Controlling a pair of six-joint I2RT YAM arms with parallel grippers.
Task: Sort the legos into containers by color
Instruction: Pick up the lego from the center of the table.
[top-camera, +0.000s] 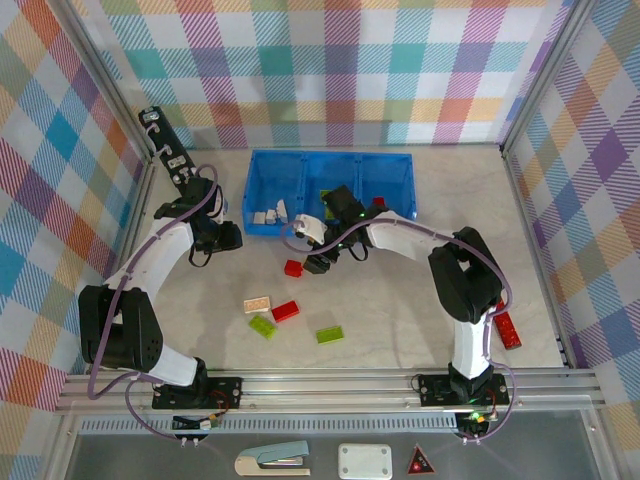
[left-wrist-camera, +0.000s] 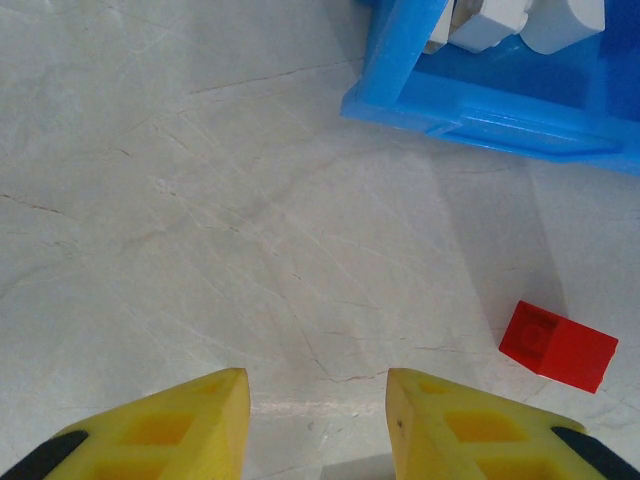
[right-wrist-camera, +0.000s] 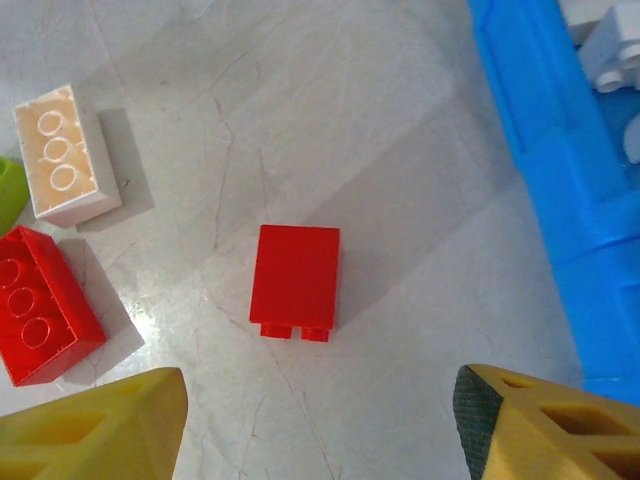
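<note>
I am viewing the right gripper (right-wrist-camera: 320, 385) hanging wide open over a small red brick (right-wrist-camera: 295, 278) that is lying on the desk (right-wrist-camera: 300, 120) just beside the blue tray (right-wrist-camera: 545, 170) — no brick is sitting between its fingers. The left gripper (left-wrist-camera: 315, 382) is standing partly open and empty above the desk, near the tray's left compartment, which is holding white bricks (left-wrist-camera: 490, 20). A cream brick (right-wrist-camera: 62, 155), a second red brick (right-wrist-camera: 40, 305), a lime brick (top-camera: 263, 325) and a second lime brick (top-camera: 329, 334) are lying loose on the desk, nearer the arm bases.
</note>
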